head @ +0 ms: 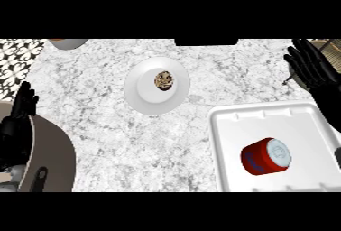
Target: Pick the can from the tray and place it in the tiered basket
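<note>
We count one white tray with one red can lying in it. Left of the tray we see one white plate bearing one small brown item. Two black hands: left, right.

My right hand stood at the far right, palm open, fingers straight and spread, pointing away from me. My left hand hung at the left edge, fingers straight and together, holding nothing.
</note>
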Controlling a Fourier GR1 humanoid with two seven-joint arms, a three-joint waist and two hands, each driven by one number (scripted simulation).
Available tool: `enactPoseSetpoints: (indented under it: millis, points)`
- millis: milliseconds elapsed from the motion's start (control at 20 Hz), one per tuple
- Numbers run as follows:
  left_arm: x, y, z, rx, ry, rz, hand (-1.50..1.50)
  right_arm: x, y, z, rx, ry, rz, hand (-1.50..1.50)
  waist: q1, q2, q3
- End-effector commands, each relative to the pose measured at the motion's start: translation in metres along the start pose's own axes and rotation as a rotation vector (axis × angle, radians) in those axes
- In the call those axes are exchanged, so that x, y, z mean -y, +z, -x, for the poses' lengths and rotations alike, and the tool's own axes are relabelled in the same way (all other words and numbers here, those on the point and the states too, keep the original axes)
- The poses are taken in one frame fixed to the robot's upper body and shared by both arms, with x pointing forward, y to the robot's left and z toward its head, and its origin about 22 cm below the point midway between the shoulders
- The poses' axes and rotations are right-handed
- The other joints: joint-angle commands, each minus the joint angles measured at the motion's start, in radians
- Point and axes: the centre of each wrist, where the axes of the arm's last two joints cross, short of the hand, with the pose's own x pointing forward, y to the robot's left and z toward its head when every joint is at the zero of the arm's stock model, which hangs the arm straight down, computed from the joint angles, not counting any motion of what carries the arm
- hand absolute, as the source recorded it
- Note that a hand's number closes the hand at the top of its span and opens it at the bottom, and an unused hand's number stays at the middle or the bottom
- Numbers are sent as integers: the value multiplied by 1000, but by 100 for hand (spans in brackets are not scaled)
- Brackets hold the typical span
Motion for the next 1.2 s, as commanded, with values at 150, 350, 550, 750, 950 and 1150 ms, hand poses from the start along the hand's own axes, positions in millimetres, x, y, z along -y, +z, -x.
enactPoseSetpoints:
  millis: [150, 350, 550, 750, 950, 1150]
  points:
    - [8, 1, -10, -74, 69, 170, 0, -53, 9, -11, 224, -312, -84, 150, -37, -9, -48]
    - [14, 26, 3, -169, 155, 242, 0, -11, 53, 43, -199, -61, 306, 150, -108, 4, -55]
    - [13, 24, 0, -184, 174, 302, 0, -73, 68, 56, -195, -244, 419, -150, -69, -2, -51]
    - [18, 23, 3, -176, 172, 328, 0, -50, 72, 39, -98, -19, 369, -150, -48, -1, -51]
    - [0, 24, 3, -183, 151, 321, 0, -12, 83, 6, -192, 324, 257, -150, -56, -5, -57]
    - [12, 18, -12, -173, 185, 338, 0, -3, 84, -18, -323, 555, 42, -150, -56, -2, -57]
